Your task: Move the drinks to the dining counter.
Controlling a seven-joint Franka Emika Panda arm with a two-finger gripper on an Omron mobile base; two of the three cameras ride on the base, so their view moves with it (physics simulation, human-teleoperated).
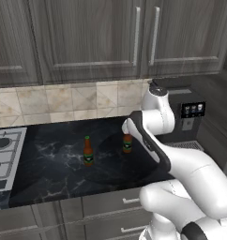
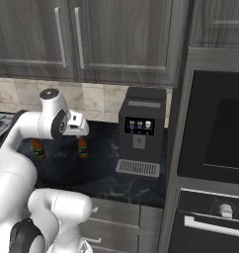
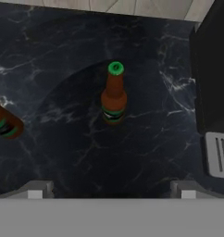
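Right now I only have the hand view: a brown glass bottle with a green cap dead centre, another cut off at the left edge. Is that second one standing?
Observer: Yes. The second brown bottle stands upright on the black marble wall counter, apart from the first bottle.
Operator: Dark box on my right?
Observer: A black coffee machine with a small lit panel, standing under grey wood-grain wall cabinets.
Operator: Anything beyond the second bottle?
Observer: A pale gas hob at the counter's left end.
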